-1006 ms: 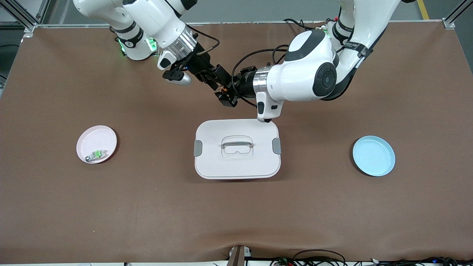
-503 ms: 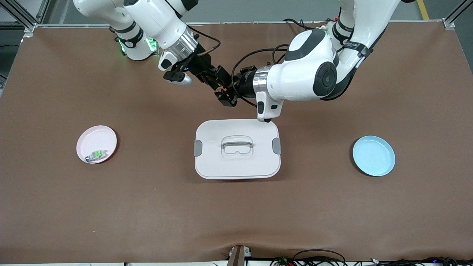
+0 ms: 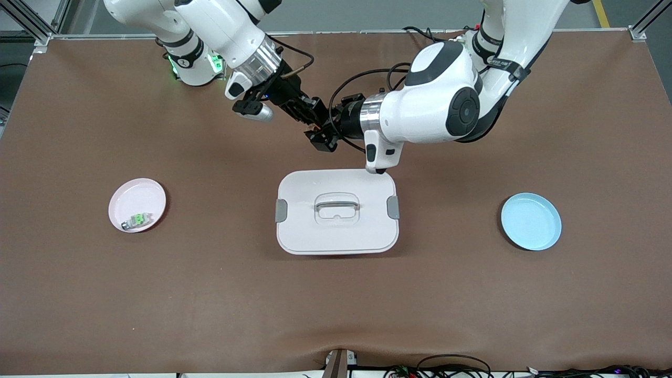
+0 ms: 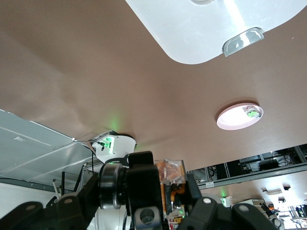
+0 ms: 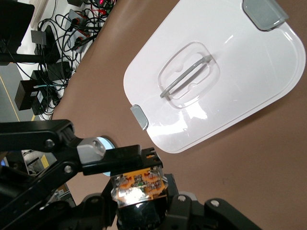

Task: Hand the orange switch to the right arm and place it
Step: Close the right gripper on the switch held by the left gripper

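Note:
The orange switch (image 3: 317,126) hangs in the air between the two grippers, over the bare mat between the robots' bases and the white box. My left gripper (image 3: 322,137) is shut on it; in the left wrist view the switch (image 4: 171,174) sits between the black fingers (image 4: 144,184). My right gripper (image 3: 313,117) meets it from the right arm's end of the table, open, with its fingers close on either side of the switch (image 5: 139,184). One left finger (image 5: 120,155) crosses just above the switch in the right wrist view.
A white lidded box (image 3: 337,231) with a handle lies at mid-table, nearer the front camera than the grippers. A pink plate (image 3: 134,197) holding a green-centred switch (image 3: 138,219) lies toward the right arm's end. A blue plate (image 3: 531,221) lies toward the left arm's end.
My right gripper has edged in toward the left gripper and the switch. The left gripper has stayed almost still with the switch in it.

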You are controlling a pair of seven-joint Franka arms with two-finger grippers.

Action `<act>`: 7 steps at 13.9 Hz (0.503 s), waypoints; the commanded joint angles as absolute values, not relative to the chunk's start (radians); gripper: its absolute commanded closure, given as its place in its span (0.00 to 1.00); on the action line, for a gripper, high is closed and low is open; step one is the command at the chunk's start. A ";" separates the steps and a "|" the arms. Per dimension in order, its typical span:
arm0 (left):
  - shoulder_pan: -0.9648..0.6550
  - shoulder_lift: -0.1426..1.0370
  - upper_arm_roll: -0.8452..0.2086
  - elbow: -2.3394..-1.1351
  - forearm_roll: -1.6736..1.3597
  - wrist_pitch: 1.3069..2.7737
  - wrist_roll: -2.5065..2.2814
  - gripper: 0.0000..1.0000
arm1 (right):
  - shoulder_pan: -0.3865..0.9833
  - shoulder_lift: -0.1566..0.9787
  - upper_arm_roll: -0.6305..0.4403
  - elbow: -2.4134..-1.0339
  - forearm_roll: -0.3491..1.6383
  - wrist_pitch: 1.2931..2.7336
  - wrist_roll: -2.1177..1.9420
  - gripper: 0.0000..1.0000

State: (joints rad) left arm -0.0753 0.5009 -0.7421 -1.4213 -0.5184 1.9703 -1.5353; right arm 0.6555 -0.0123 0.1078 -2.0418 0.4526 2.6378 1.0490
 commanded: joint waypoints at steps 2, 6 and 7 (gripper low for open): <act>-0.063 0.492 -0.741 -1.411 -0.535 1.970 -1.549 1.00 | 0.664 0.003 0.106 -2.028 0.459 2.625 1.034 1.00; -0.046 0.476 -0.736 -1.411 -0.525 1.967 -1.537 0.00 | 0.664 0.005 0.106 -2.028 0.457 2.623 1.032 1.00; -0.035 0.471 -0.735 -1.411 -0.523 1.967 -1.536 0.00 | 0.664 0.006 0.106 -2.028 0.457 2.623 1.032 1.00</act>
